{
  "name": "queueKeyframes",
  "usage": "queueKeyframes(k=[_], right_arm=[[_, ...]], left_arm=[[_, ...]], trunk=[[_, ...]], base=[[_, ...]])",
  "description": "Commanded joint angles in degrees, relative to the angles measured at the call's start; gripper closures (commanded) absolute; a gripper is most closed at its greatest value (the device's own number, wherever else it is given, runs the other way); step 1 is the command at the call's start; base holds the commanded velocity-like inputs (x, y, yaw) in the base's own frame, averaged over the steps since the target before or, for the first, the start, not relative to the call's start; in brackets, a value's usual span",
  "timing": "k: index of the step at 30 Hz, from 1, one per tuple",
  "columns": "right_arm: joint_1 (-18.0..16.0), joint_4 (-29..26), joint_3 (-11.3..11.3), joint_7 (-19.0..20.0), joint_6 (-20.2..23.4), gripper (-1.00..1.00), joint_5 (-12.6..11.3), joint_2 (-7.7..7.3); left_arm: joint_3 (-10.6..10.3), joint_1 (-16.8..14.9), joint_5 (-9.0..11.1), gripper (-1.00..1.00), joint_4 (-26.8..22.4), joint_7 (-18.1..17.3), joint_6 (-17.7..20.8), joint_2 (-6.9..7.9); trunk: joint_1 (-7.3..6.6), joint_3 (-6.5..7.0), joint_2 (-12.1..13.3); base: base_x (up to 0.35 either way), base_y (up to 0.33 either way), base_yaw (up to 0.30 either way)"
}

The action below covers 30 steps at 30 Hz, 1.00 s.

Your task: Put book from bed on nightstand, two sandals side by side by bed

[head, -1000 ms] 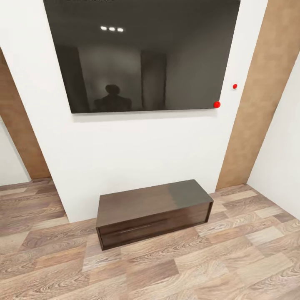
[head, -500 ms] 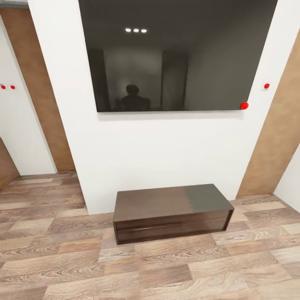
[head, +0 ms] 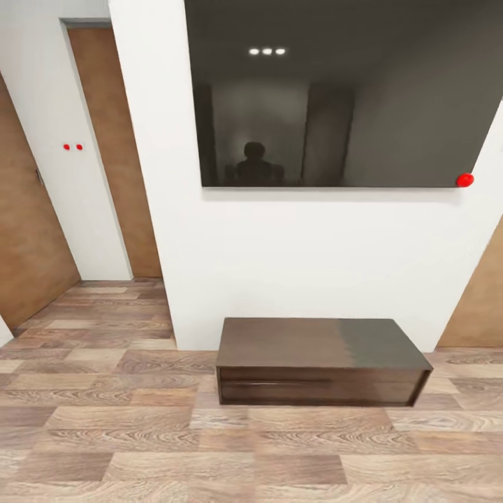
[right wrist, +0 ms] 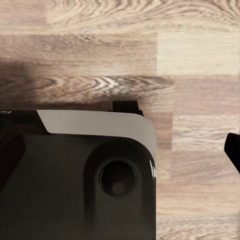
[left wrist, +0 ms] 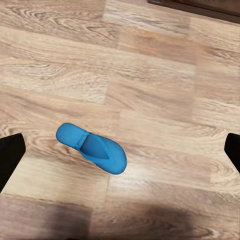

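Below our left gripper, whose dark fingertips sit far apart at the frame's edges and so stand spread wide, one blue sandal lies flat on the wood-plank floor, strap side up, untouched. We judge it light, flexible and a little slick; pinching across the narrow middle of the sole, near the strap, looks safest. Our right gripper's state we cannot tell: one dark fingertip shows above the robot's black-and-white base. Ahead stand a low dark cabinet, a white wall, a wall-mounted black screen and brown doors.
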Motion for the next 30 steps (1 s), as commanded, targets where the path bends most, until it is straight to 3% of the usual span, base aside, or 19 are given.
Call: queueKeyframes(k=[1,30], right_arm=[[0.0,0.0,-0.1,0.0,-0.2,-1.00,0.0,0.00],[0.0,0.0,-0.1,0.1,-0.2,-1.00,0.0,0.00]], left_arm=[[0.0,0.0,0.3,-1.00,0.0,0.0,-0.2,-0.02],[0.0,0.0,0.3,-1.00,0.0,0.0,-0.2,0.00]], trunk=[[0.00,-0.06,0.0],[0.00,-0.06,0.0]], base=[[0.000,0.000,0.291],[0.000,0.000,0.291]])
